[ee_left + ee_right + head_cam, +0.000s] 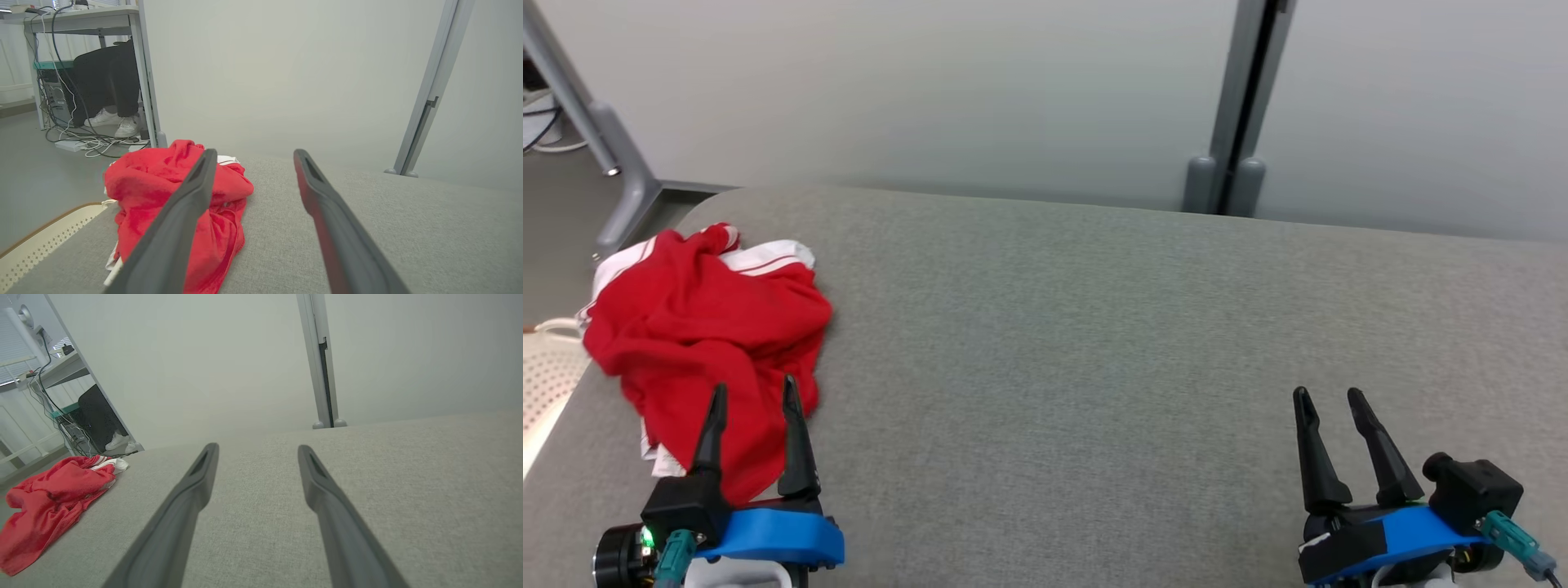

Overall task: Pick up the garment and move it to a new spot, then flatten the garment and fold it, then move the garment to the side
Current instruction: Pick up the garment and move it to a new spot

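A crumpled red garment [707, 327] with white trim lies bunched near the left edge of the grey padded table [1094, 343]. My left gripper [754, 392] stands open at the garment's near edge, its fingers over the red cloth and holding nothing. In the left wrist view the garment [163, 192] sits ahead and to the left, partly behind the left finger, with the left gripper [253, 157] open. My right gripper [1329, 398] is open over bare table at the lower right, far from the cloth. In the right wrist view the right gripper [258, 451] is open and the garment [53, 498] lies at the far left.
A grey partition wall [931, 90] with a metal post [1241, 106] runs behind the table. Left of the table are a perforated cream surface [547, 376], a desk with cables [77, 81] and a seated person's legs and white shoes [110, 118].
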Robot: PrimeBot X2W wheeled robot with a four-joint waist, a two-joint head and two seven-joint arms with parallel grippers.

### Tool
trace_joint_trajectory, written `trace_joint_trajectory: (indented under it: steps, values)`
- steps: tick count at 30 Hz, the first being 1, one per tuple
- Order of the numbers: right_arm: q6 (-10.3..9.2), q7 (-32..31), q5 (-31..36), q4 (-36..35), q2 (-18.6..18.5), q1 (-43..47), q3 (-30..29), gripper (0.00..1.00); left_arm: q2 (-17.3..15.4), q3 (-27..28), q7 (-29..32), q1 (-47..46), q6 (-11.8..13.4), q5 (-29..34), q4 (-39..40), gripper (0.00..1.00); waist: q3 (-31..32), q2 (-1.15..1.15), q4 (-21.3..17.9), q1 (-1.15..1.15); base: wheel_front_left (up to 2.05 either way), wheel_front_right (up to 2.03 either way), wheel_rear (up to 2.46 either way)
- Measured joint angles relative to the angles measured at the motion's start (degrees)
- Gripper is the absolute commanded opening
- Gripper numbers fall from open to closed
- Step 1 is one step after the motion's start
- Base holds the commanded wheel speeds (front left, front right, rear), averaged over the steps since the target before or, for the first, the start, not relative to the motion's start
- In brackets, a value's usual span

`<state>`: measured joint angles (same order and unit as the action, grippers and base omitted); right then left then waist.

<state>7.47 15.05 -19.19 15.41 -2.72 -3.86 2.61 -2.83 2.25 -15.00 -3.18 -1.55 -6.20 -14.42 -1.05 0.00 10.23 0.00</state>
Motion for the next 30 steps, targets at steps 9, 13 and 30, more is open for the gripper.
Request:
trace_joint_trajectory:
  steps: [9,13,30]
  values:
    - [0.01,0.0,0.3,0.3,0.0,-0.7,0.4,1.0,0.0,0.7,0.0,-0.2,0.4,-0.3,0.3,1.0,-0.3,0.0,5.9,0.0,0.0,0.0,0.0]
    - [0.01,0.0,0.4,0.3,0.0,-0.8,0.2,1.0,0.0,0.9,0.0,-0.2,0.2,-0.3,0.3,1.0,-0.2,0.0,8.4,0.0,0.0,0.0,0.0]
    - [0.01,0.0,0.4,0.6,0.0,-0.8,0.4,1.0,0.0,1.8,0.0,0.8,0.1,-0.4,0.8,1.0,-1.0,0.0,16.7,0.0,0.0,0.0,0.0]
